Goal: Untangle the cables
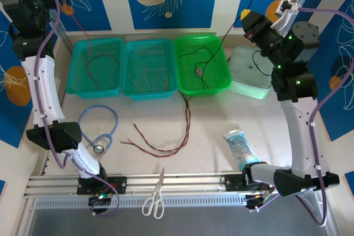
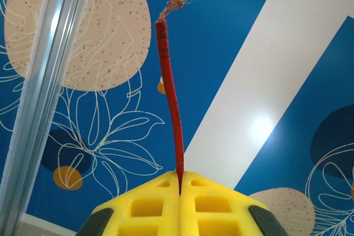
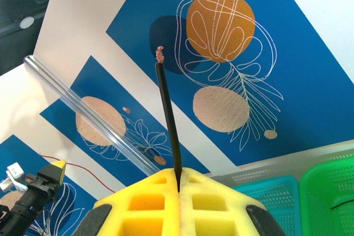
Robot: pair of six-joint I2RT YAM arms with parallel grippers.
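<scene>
- Left hand [image 2: 180,176]: yellow fingers pressed together, pinching a red cable [image 2: 170,81]. The frayed bare tip stands out past the fingertips toward 12 o'clock in the wrist view.
- Right hand [image 3: 178,174]: fingers pressed together on a black cable [image 3: 168,114], frayed end up at 12 o'clock. In the top view the hand is raised at 2 o'clock, and the black strand drops from it toward the green basket [image 1: 225,75].
- Green basket: black strand lying inside, with a small dark piece on it.
- Left teal basket [image 1: 72,75], at 11 o'clock: one dark red loop.
- Middle teal basket [image 1: 149,41], at 12 o'clock: curled tan and reddish strands.
- Pale tub [image 1: 243,88], at 1 o'clock: a curl of black wire hangs in front of it from the right arm.
- Table [image 1: 210,153]: loose cables [image 1: 188,120], red and dark, run from the green basket's near edge and sweep toward 7 o'clock.
- Also on the table: stethoscope [image 1: 115,128] at 8 o'clock and packet [image 1: 239,145] at 4 o'clock. Scissors [image 1: 156,192] lie at 6 o'clock across the rail.
</scene>
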